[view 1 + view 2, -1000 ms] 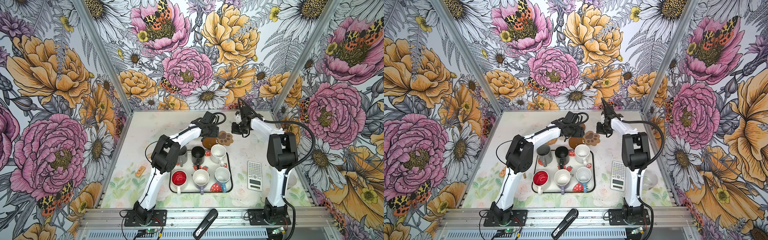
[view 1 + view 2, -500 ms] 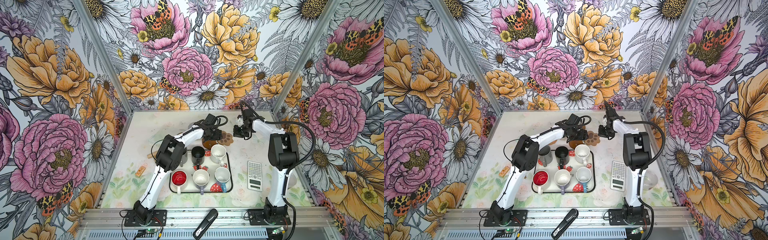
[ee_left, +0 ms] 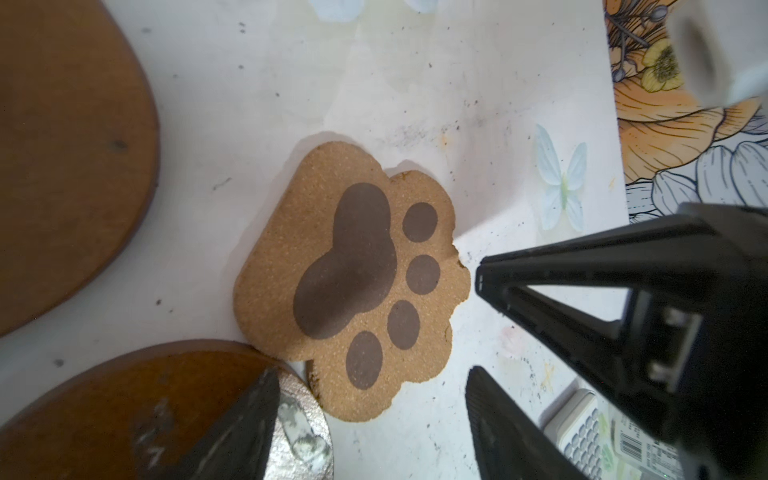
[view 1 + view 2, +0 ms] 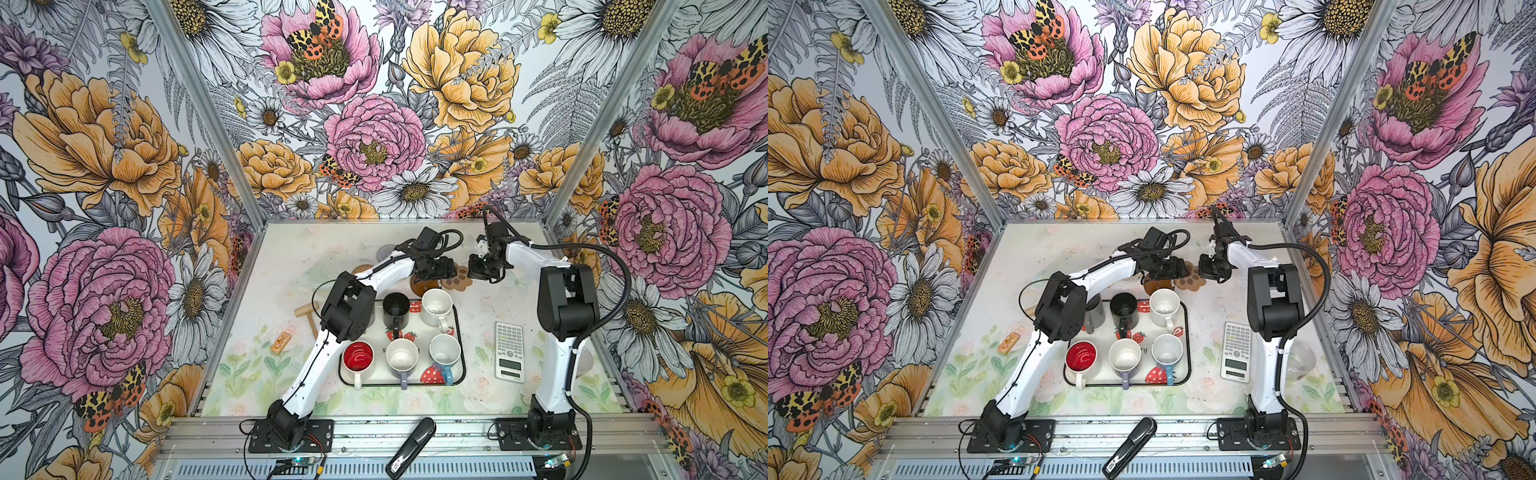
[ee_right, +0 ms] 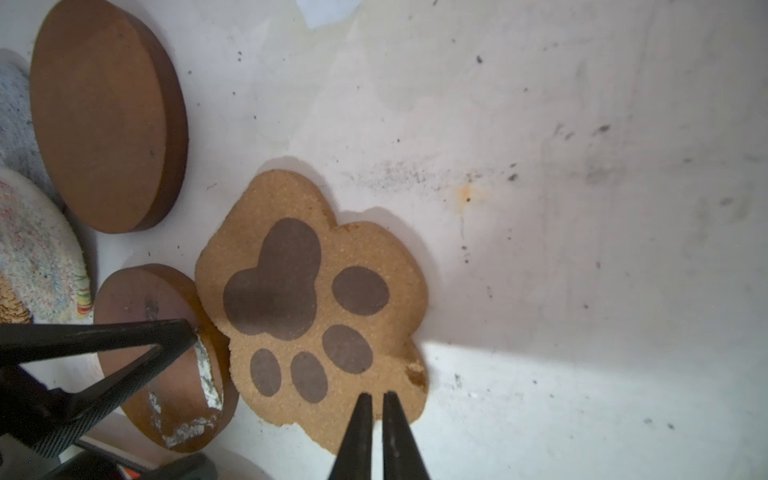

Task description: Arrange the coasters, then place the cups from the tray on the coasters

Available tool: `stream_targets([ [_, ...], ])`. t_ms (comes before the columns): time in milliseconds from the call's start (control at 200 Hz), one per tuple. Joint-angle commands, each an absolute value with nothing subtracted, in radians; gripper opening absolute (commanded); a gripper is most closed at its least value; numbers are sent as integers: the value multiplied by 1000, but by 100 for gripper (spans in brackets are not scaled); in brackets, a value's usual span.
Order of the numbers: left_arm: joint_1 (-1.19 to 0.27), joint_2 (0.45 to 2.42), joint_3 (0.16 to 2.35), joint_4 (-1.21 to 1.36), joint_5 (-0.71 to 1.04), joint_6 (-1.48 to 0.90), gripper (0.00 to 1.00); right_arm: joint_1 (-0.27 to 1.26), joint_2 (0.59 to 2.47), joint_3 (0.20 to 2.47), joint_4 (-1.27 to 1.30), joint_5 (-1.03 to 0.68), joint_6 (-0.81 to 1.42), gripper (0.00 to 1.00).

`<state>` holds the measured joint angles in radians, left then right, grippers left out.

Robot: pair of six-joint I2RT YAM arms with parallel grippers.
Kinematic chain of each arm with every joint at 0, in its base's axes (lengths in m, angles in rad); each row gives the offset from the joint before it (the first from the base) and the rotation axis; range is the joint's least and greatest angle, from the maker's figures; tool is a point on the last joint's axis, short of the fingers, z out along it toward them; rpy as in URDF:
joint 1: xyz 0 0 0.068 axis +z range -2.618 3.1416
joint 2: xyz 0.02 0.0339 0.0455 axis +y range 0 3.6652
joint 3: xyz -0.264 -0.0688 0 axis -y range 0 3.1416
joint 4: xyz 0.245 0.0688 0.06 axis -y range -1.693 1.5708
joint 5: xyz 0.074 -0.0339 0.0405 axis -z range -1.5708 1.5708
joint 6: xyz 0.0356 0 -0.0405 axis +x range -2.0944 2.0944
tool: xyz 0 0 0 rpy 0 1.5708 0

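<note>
The cork-brown paw-shaped coaster lay flat on the white worktop, its edge against a plain round brown disc coaster. The right end effector hung at the paw's rim, all but closed and gripping nothing. The left end effector stood wide open and empty, one finger over the disc.

Top views high, facing down; wrist views close, sharing paw coaster

Floral-printed walls and aluminium corner posts enclose a pale, smudged tabletop.
</note>
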<state>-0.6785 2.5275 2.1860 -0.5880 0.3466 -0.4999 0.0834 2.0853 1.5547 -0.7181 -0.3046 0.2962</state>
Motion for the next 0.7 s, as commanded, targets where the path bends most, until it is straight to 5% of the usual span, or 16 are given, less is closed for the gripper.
stream_targets([
  [0,-697,2607,2225,-612,404,-541,72,73,2078,1545,-696,-319,305,11],
  [440,-708,2772,2489,-611,428,-614,72,55,2080,1540,-691,-324,311,12],
  [696,-691,2690,2460,-611,388,-572,72,49,2093,1582,-690,-336,322,12],
])
